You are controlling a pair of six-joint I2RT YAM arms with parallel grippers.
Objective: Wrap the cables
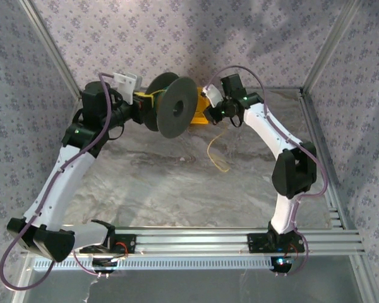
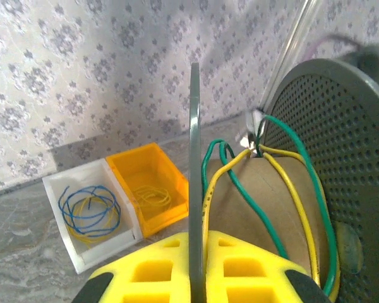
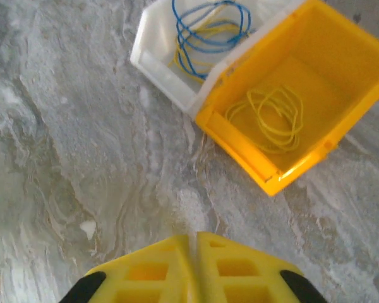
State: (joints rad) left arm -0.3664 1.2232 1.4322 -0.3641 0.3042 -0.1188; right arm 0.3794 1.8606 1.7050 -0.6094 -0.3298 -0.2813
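- left gripper [image 2: 194,245]: clamped tight on the spool's thin flange [image 2: 194,126], which stands edge-on between the yellow fingers
- spool [image 1: 175,108]: dark and two-disc, held up off the table between the two wrists
- cardboard core [image 2: 259,189]: a yellow strand [image 2: 206,214] and a green strand [image 2: 252,208] are looped loosely over it, both meeting at the inner face of the perforated flange [image 2: 347,126]
- right gripper [image 3: 192,243]: fingers pressed almost together with just a hairline seam, nothing between them; hangs above the marble, just right of the spool in the top view
- yellow bin [image 3: 237,136]: ahead of the right gripper, a thin yellow coil inside
- white bin [image 3: 153,60]: touching the yellow bin's side, blue and yellow loops inside
- yellow wire [image 1: 210,151]: thin and kinked, trails down onto the table just near-side of the spool and right gripper, closer to the right arm; can't tell if its top end joins the strand on the core
- table [image 1: 145,189]: grey marbled top
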